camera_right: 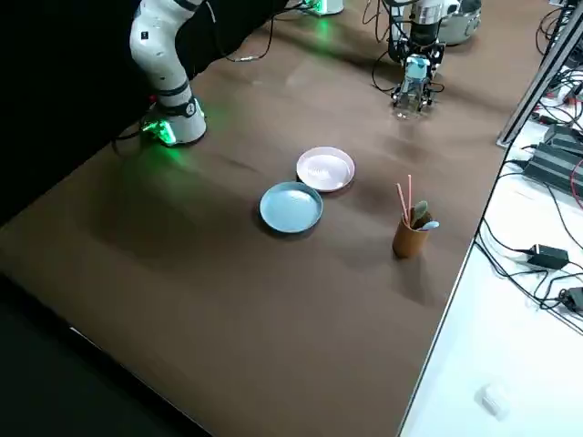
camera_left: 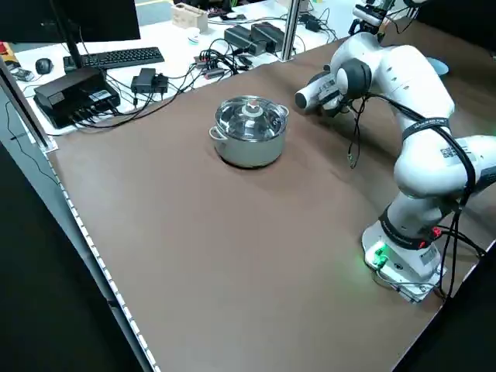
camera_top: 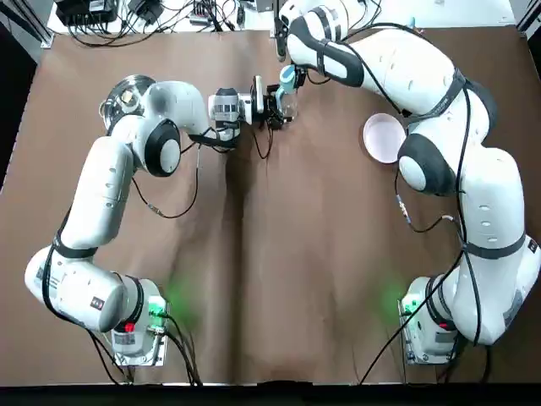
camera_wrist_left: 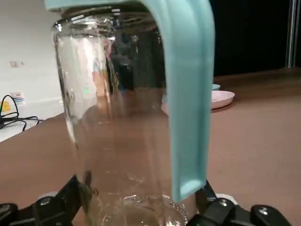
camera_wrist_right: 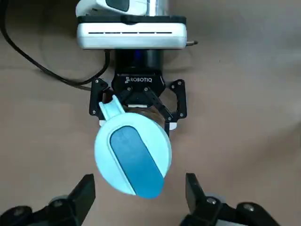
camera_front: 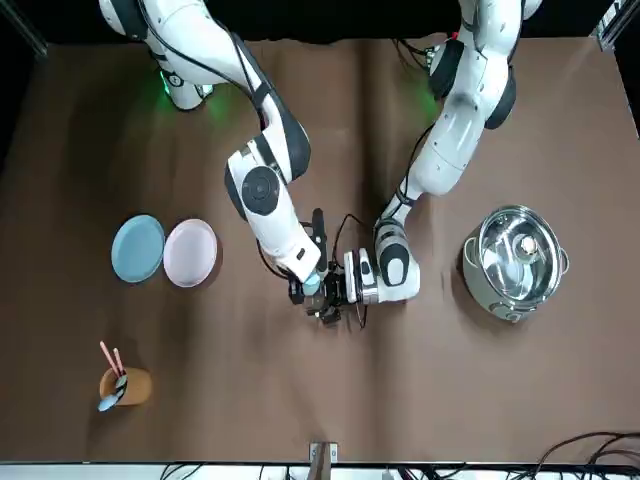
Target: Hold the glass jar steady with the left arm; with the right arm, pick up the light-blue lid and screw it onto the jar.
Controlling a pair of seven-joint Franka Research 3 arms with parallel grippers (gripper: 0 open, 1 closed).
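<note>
Alignment matters most: the light-blue plastic lid (camera_wrist_right: pixel 132 160) rests on the clear glass jar (camera_wrist_left: pixel 117 117), upper centre of the overhead frame on the brown desk (camera_top: pixel 254 279). The left gripper (camera_top: pixel 277 108) has its fingers clamped on the jar's base. The right gripper (camera_wrist_right: pixel 138 180) holds its fingers apart either side of the lid, so they should close squarely, then twist level.

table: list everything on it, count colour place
glass jar: 1, clear, upright at the table's middle, far side
lid: 1, light blue with a darker centre, on the jar's mouth
pot: 1, steel with a glass lid, robot's left
plates: 2, pink and blue, side by side, robot's right
cup: 1, brown, holding utensils, far right
left gripper: shut on the jar's base
right gripper: open, above the lid
</note>
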